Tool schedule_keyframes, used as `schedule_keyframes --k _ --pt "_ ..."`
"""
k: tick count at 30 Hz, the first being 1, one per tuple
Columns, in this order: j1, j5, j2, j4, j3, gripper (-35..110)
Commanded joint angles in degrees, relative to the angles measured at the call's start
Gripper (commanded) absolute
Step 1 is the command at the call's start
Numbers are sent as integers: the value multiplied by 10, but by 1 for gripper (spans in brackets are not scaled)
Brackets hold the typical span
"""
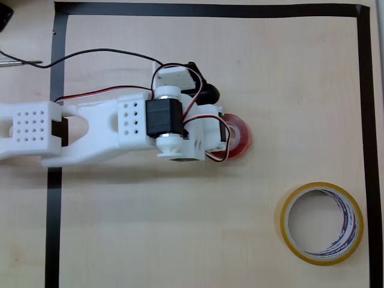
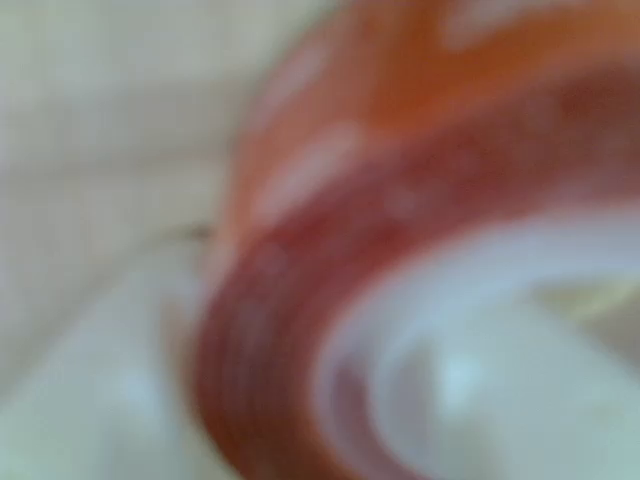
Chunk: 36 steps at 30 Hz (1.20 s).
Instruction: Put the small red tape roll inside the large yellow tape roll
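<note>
one white arm [image 1: 90, 123] stretches level from the left edge to mid-frame over the wooden counter [image 1: 270, 72] in the overhead view. the large yellow tape roll [image 1: 322, 223] lies flat at lower right. the small red tape roll [image 1: 239, 137] sits at the hand [image 1: 223, 135], blurred and close in the wrist view [image 2: 300, 300]; it is held in the gripper.

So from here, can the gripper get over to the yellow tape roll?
Probably yes. The gripper is at the red tape roll, and the bare table between it and the yellow tape roll holds nothing in the way.
</note>
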Motion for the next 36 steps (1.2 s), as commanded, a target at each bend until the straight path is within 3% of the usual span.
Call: schedule_keyframes --k 1,6,16,36 --pt "24 -86 119 -49 -16 0" --pt "38 -148 138 -139 -16 0" --pt "43 -149 141 -194 -16 0" --pt "91 -149 123 -438 -16 0"
